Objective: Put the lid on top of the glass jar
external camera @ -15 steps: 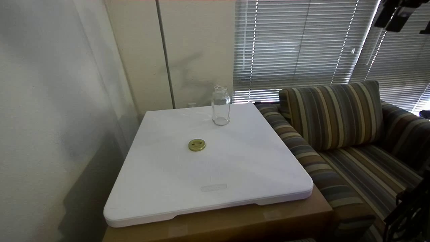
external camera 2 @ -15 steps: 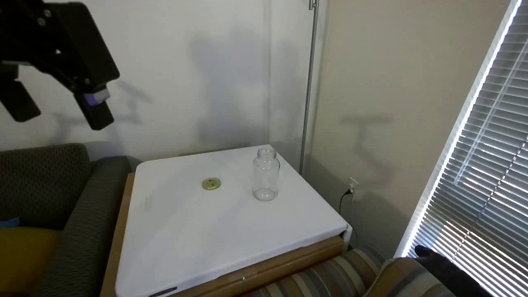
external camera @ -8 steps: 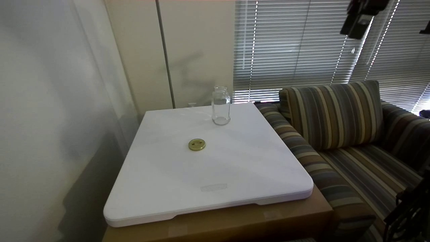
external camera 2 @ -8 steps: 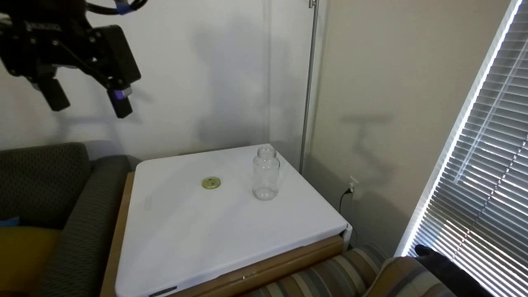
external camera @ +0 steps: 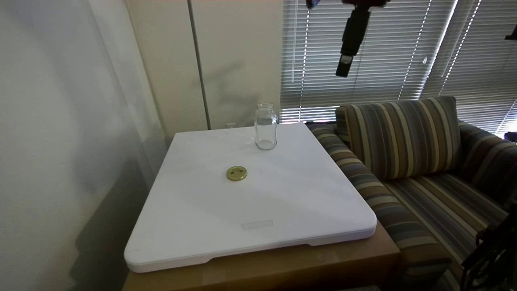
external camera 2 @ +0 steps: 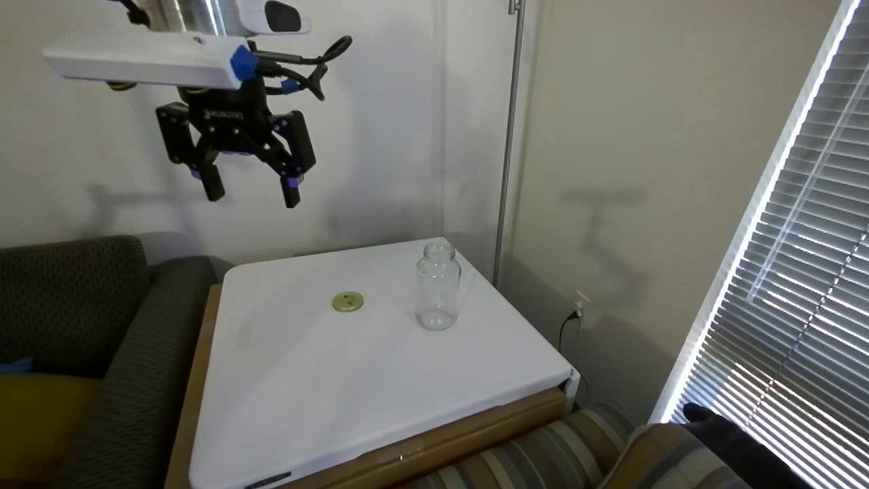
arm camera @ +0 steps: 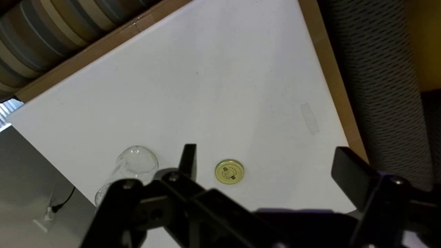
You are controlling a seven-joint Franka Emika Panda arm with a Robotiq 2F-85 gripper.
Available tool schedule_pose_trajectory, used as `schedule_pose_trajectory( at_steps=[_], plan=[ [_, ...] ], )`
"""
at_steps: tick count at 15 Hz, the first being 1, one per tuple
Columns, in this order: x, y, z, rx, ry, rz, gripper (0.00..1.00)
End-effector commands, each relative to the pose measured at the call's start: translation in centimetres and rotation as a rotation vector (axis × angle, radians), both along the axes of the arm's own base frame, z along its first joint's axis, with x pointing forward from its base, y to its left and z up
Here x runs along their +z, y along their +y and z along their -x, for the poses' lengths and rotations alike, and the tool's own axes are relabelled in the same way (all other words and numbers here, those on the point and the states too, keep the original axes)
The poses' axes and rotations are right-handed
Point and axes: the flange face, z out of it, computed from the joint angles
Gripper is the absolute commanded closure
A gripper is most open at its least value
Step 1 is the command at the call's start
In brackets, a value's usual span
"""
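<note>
Gold lid (arm camera: 229, 171) lies flat on the white bench (external camera: 291, 202), small dark print on its round upper face. In an exterior view the clear glass jar (external camera: 265, 128) stands upright towards the far edge of the bench, near the lid but apart from it. The black Robotiq tool (external camera 2: 253, 197) hangs in the air well above the bench, clear of both lid and jar, released, with its two fingers (external camera 2: 213, 183) spread wide and pointing down. In the wrist view the lid shows within the gap between those fingers, below them, and part of the jar is hidden behind one side of the tool. Under the bench is a brown box (external camera: 258, 266). Alongside stands a striped armchair (external camera: 404, 139), with window blinds (external camera: 343, 52) behind it. In an exterior view a dark grey sofa (external camera 2: 71, 299) is at another side, and a slim grey pole (external camera 2: 508, 170) rises behind the bench.
</note>
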Motion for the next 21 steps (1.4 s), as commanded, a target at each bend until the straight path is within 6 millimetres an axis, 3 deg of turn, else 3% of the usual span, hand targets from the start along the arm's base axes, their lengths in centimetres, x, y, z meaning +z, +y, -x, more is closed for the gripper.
schedule_pose_trajectory(
  at_steps=[1,3,11,12,17,19,21],
  plan=[
    [0.0,0.0,-0.3,-0.002,0.001,0.002,0.0],
    [-0.1,0.3,-0.1,-0.058,0.013,-0.007,0.0],
    [-3.2,8.3,-3.3,-0.453,-0.003,-0.153,0.0],
    [-2.2,7.7,-1.8,-0.376,0.002,-0.106,0.0],
    [-3.3,8.8,-2.9,-0.429,0.001,-0.125,0.0],
    [-4.4,9.5,-3.9,-0.433,0.008,-0.079,0.0],
    [-5.9,10.1,-6.4,-0.437,0.006,-0.008,0.0]
  ],
)
